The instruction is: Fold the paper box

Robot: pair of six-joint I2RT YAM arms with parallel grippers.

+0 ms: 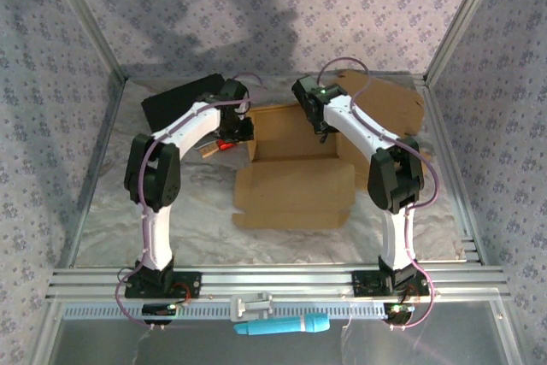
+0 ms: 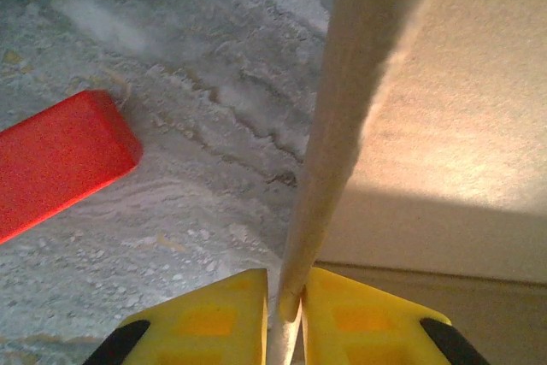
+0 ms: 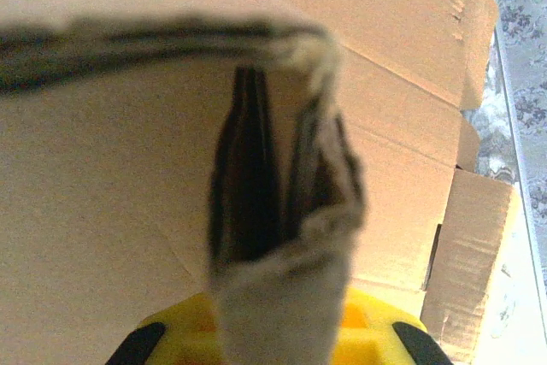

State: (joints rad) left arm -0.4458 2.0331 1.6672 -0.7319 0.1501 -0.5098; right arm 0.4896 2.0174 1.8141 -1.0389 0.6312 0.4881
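— Cardboard, brown, in the middle of the counter [image 1: 205, 224]: paper box [image 1: 295, 181], mostly flat, long axis running away from the arm bases. Held where?
— On both sides of the far-middle panel. Left fingers [image 2: 214, 322] nearly together on the thin edge of a side flap, apparently pinching it. Flap upright, running straight ahead of them. Right fingers [image 3: 372, 335] clamped on a doubled-over wall on the opposite side, curling over just in front.
— Nearer arm?
— Neither. Each at its own side, about level, panel between them. Looks like the side-wall step, early in the fold.
— Turns on what, next?
— Judging only: on swinging each wall inward across the panel, toward the other arm, hinge lines parallel to that long axis. Needs matched motion, or risks a skewed crease.
— Anything inside?
— Not a container yet. Near flaps flat on the counter, far flap standing up, nothing seen lying on the open panels.
— Clutter?
— Red block [image 2: 60, 160] on the counter to the left of the left flap, apart from it. Black slab [image 1: 181, 102] beyond, at the far left. Could snag an outward swing.
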